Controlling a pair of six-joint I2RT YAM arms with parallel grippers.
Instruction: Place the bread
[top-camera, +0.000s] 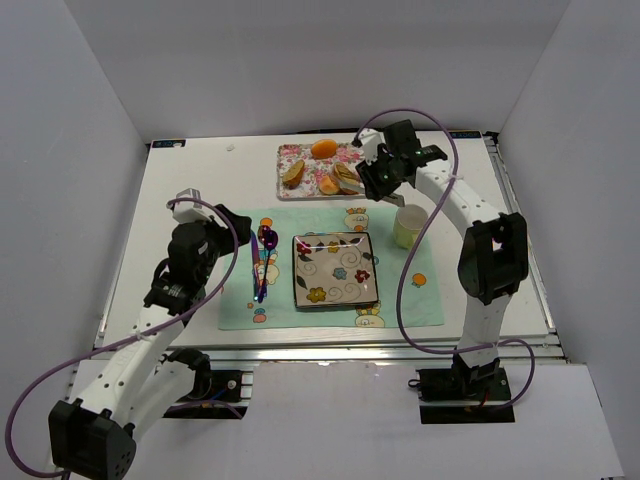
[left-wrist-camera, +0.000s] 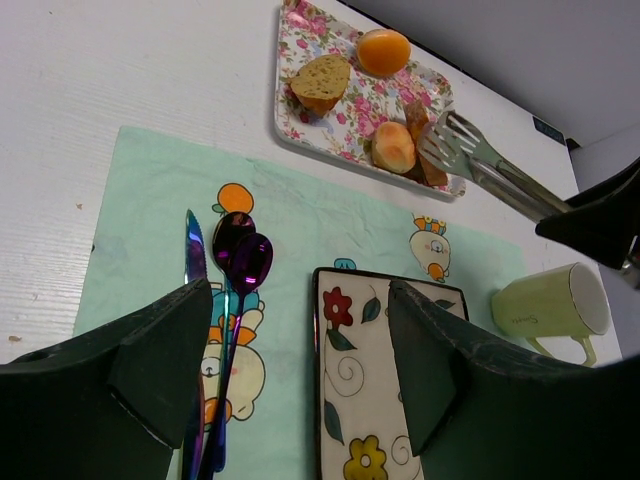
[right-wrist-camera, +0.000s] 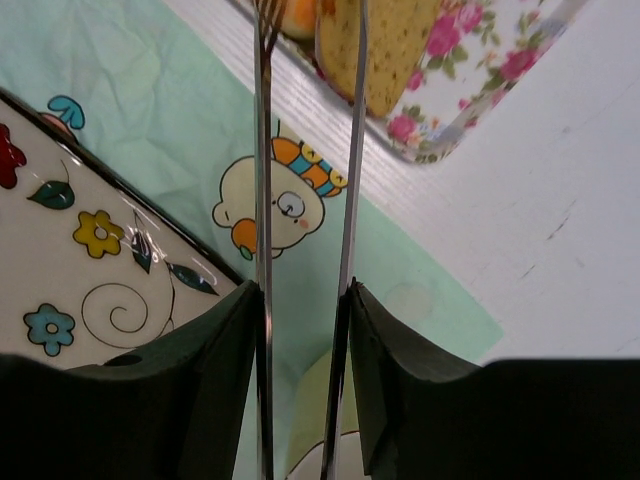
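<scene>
Top external: the right arm stretches to the far side of the table (top-camera: 200, 180), where the floral tray (top-camera: 305, 156) sits. The bread (top-camera: 347, 177) lies at the tray's right end, just beside a small orange piece (top-camera: 328, 186). The wedge slice (top-camera: 293, 173) & orange ball (top-camera: 323, 148) are further left. The right gripper (top-camera: 381, 178) is clenched on tongs (top-camera: 362, 181) aimed at the bread, prob. so food is picked w/o the fingers touching it. The square plate (top-camera: 335, 270) sits mid placemat (top-camera: 410, 300) and is the likely drop spot. The cup (top-camera: 410, 227) stands to its right, the cutlery (top-camera: 262, 265) to its left. The left gripper (top-camera: 236, 224) hangs over the mat's left part, well apart from the tray, prob. parked to keep the lane free.

Left wrist: the left gripper is released, jaws spread wide w/ nothing between them. The plate corner & cutlery show through the gap. The tong head is at the tray's near-right corner and the bread is mostly hidden behind it. Can't tell contact from here.

Right wrist: the fingers (right-wrist-camera: 215, 340) press the two tong arms from outside, but the arms stand apart, not squeezed together. The bread lies flat on the tray at top, its left part between the arms, w/ the right arm crossing it. Can't tell if the blades touch it, and it doesn't look lifted. Judgement: this is the grab step, early in the task. The plate is at lower left, so only a short carry over the mat looks needed.
</scene>
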